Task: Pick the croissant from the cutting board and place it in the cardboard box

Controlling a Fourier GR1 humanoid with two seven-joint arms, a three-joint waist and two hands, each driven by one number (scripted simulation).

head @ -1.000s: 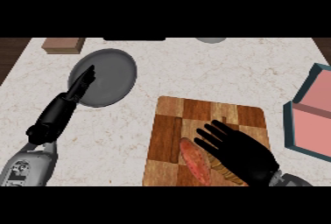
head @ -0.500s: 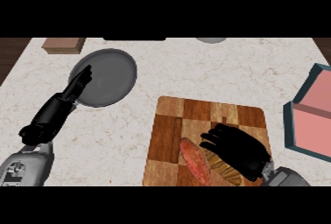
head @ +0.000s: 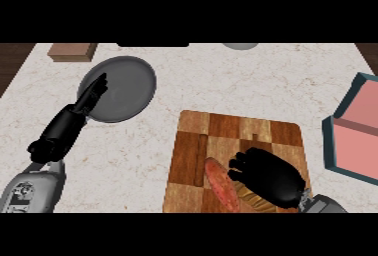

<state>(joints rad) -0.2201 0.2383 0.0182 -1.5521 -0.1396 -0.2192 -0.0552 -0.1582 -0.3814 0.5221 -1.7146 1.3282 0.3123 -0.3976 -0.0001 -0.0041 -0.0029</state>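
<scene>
The croissant (head: 219, 186), golden brown, lies at the near end of the wooden cutting board (head: 221, 130). My right hand (head: 269, 175) sits over the croissant's right side with its fingers curled down round it, hiding most of it. The box (head: 343, 107), teal outside and pink inside, stands at the right edge of the counter, to the right of the board. At the left, my left hand (head: 92, 92) is open with straight fingers, resting over the near-left rim of a grey plate (head: 129, 85).
A small brown block (head: 72, 50) lies at the far left corner. A grey round object (head: 240, 46) and a dark strip (head: 151, 45) sit at the counter's far edge. Pale marble counter runs between the plate, the board and the box.
My right hand's fingers went from spread above the board to curled down onto the croissant. The left hand stayed still.
</scene>
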